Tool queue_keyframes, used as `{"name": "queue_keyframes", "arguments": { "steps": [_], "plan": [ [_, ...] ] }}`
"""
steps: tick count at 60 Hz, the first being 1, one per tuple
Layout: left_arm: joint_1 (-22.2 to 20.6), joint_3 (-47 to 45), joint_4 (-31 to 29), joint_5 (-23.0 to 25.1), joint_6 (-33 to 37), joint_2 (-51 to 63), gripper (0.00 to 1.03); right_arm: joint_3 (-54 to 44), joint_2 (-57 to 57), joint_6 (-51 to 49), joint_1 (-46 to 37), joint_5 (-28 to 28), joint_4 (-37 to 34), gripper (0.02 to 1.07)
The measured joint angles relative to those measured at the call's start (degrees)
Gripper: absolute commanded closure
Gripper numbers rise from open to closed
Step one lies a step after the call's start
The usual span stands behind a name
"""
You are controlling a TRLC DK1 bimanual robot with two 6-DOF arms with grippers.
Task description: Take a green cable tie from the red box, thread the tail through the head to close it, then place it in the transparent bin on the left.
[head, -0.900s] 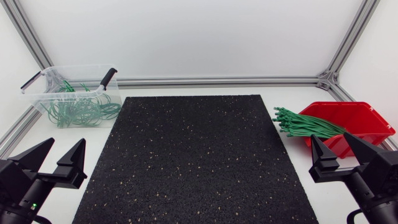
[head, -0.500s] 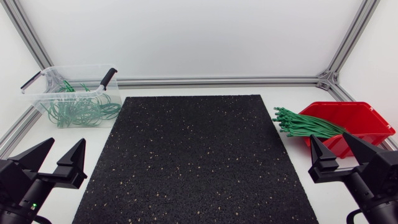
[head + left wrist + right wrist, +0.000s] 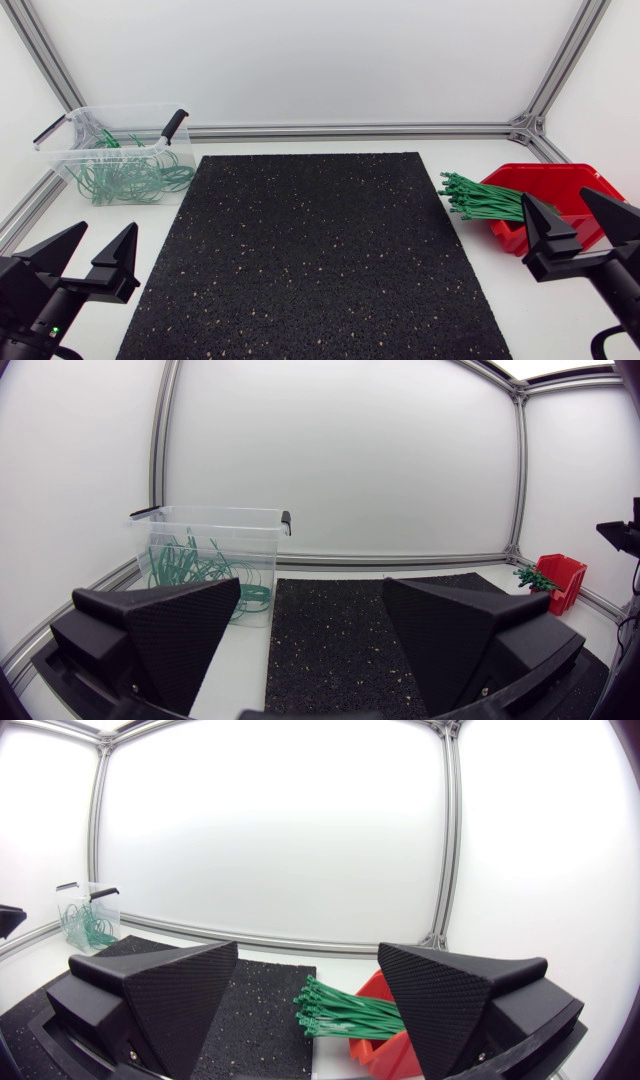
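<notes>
The right claw (image 3: 556, 194) stands wide open and holds nothing. It hangs over the near side of the red box (image 3: 545, 171) at the right edge of the surface (image 3: 300, 145). The bundle of green cable ties (image 3: 485, 200) juts from the box toward the black mat (image 3: 320, 250). In the right wrist view it lies ahead of the claw, in line with the gap between the fingers, with its right end behind the right one. The left claw (image 3: 108, 228) is also wide open and empty, near the transparent bin (image 3: 110, 110), which holds looped ties (image 3: 130, 175).

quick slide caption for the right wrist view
Open right tool facing green cable ties spilling from the red box beside the black mat.
</notes>
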Motion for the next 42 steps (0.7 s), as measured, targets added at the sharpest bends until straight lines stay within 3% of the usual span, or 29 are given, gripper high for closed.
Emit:
{"name": "queue_keyframes", "arguments": {
  "steps": [13, 21, 31, 42],
  "plan": [
    [0.00, 0.00, 0.00, 0.00, 0.00, 0.00, 0.04, 14.23, 11.58, 0.00, 0.17, -0.15, -5.70, 0.06],
    [0.00, 0.00, 0.00, 0.00, 0.00, 0.02, 0.04, 23.23, 20.02, -1.86, -0.28, -4.42, -10.99, 0.06],
    [0.00, 0.00, 0.00, 0.00, 0.00, 0.00, 0.04, 33.64, 30.29, -9.29, -3.78, -10.43, -19.67, 0.07],
    [0.00, 0.00, 0.00, 0.00, 0.00, 0.00, 0.04, 43.69, 43.01, -18.84, -6.36, -12.15, -29.44, 0.07]
  ]
}}
